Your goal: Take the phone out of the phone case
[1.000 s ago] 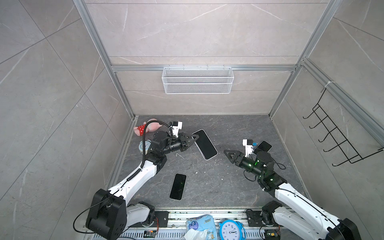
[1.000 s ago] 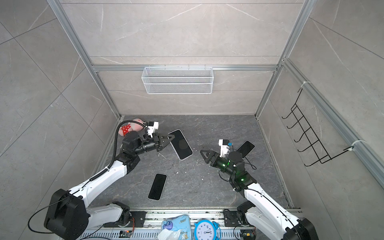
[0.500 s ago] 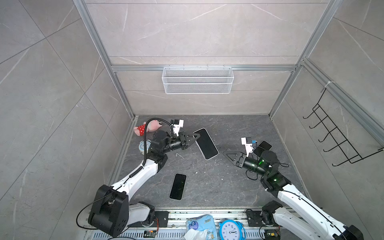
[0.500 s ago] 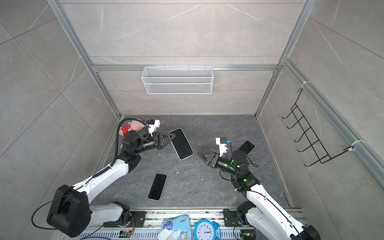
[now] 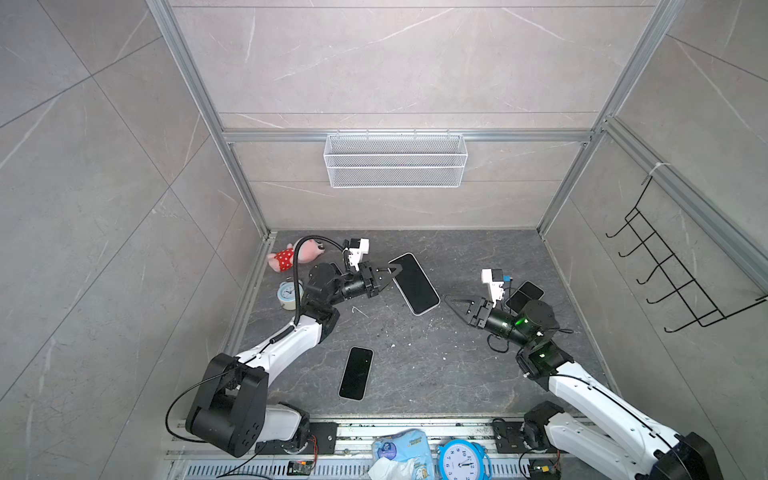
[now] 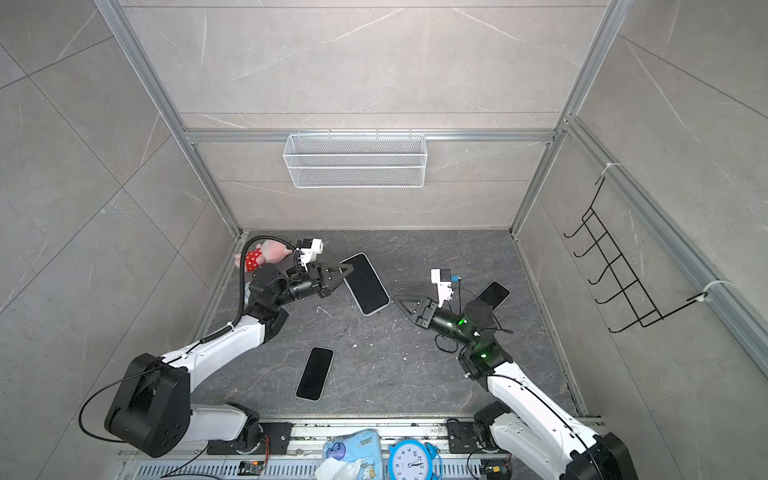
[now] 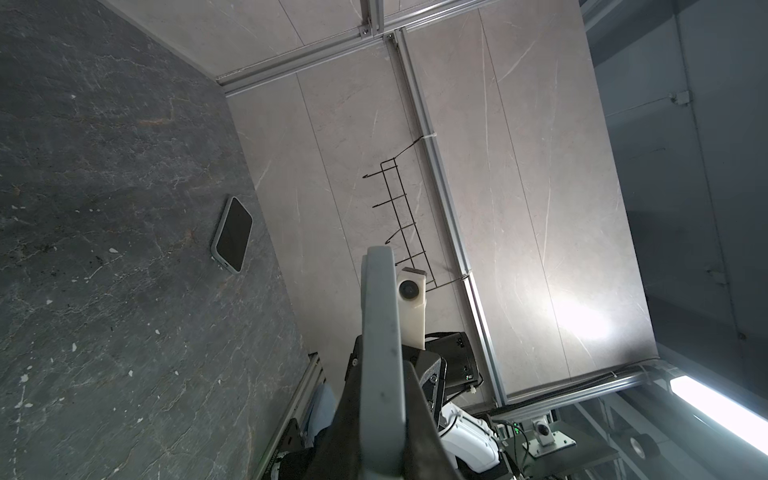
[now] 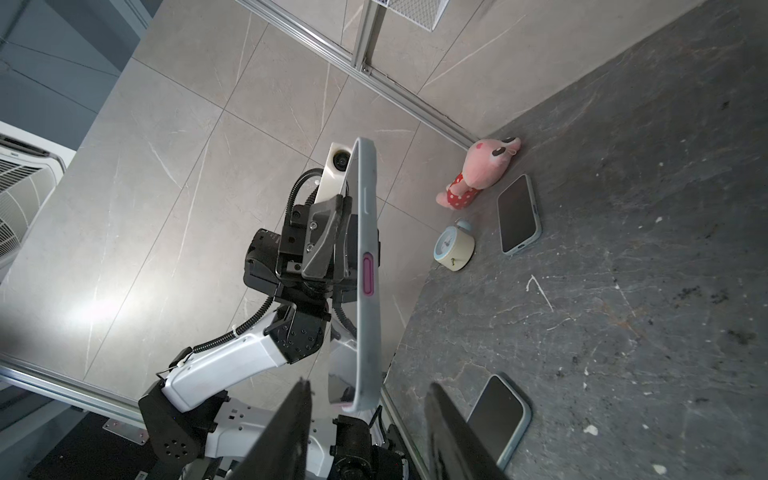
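Note:
The phone [image 5: 413,283] [image 6: 365,283], dark screen up, sits in its grey phone case [image 8: 368,270] with a pink side button and is held tilted above the floor. My left gripper [image 5: 390,272] [image 6: 343,272] [image 7: 382,370] is shut on the case's far end. In the right wrist view the case is edge-on. My right gripper [image 5: 451,300] [image 6: 399,300] [image 8: 369,382] is open, and the case's free end hangs between its fingertips [image 8: 432,388] without touching either.
On the floor lie a phone at front centre [image 5: 356,373] [image 8: 496,415] [image 8: 519,214], one by the right wall [image 5: 524,294] [image 7: 232,235] and one by the left arm. A plush toy [image 5: 293,257] and a small alarm clock [image 5: 287,293] sit at back left.
The right gripper's jaws have narrowed around the free end of the case. The left arm has hardly shifted, and the left grip on the case is unchanged.

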{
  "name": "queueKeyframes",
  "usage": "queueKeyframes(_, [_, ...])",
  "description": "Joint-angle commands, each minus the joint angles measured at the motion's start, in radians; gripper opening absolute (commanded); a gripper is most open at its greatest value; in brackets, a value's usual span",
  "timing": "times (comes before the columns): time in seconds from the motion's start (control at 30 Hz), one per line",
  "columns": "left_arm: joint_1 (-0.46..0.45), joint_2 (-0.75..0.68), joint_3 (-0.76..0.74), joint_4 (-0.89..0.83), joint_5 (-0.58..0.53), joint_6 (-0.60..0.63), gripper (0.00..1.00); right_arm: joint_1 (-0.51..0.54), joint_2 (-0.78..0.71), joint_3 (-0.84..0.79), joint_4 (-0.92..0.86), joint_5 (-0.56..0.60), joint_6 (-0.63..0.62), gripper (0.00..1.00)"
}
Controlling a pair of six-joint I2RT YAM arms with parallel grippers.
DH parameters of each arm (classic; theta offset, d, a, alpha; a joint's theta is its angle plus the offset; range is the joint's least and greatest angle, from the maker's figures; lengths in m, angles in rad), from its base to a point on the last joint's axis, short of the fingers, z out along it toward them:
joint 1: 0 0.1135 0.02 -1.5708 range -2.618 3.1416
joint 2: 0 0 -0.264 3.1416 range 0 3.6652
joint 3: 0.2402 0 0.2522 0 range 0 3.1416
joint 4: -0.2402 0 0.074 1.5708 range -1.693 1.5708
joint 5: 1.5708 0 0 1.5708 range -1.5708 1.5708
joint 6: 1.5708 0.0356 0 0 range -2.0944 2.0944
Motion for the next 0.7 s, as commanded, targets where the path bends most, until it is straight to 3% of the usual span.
queueKeyframes(0.0, [-0.007,-0.008,0.013,0.136,-0.011,-0.035,0.00,0.017,0.023,-0.015,0.106,0.005,0.040,0.45])
queueKeyframes(0.67, [-0.013,0.037,-0.018,0.251,-0.034,-0.086,0.00,0.050,0.085,-0.035,0.262,0.056,0.112,0.20])
